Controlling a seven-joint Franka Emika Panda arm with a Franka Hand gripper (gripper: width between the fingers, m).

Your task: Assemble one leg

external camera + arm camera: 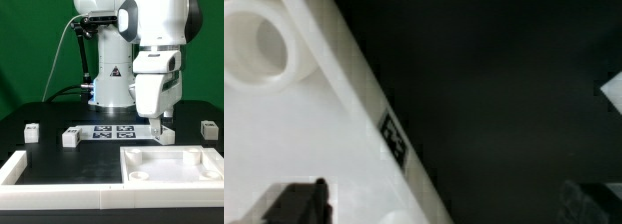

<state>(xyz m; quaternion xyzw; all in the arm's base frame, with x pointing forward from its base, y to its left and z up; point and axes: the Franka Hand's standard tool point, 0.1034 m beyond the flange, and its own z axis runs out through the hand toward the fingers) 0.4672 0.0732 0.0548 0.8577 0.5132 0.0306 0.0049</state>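
Single arm, jaws pointing down at the far edge of the tabletop point(190, 150), toward the exterior view's right. The leg point(208, 128) lies on the black counter point(50, 115) to the exterior view's right of the jaws, near but clear of them, not gripped. A second leg point(70, 138) sits just beside the marker board point(112, 131), and a third leg point(32, 130) is further toward the exterior view's left; both are well apart from the jaws. The wrist view shows the jaws spread wide with nothing between them. One dark fingertip point(295, 203) is over the white tabletop, the other over bare counter, so they straddle its edge. I cannot tell whether either touches. A round socket point(260, 48) shows in the tabletop corner, and a small black-and-white tag point(393, 135) sits on its edge. A triangular warning sticker point(113, 72) is on the arm's base; its symbol is too small to read.
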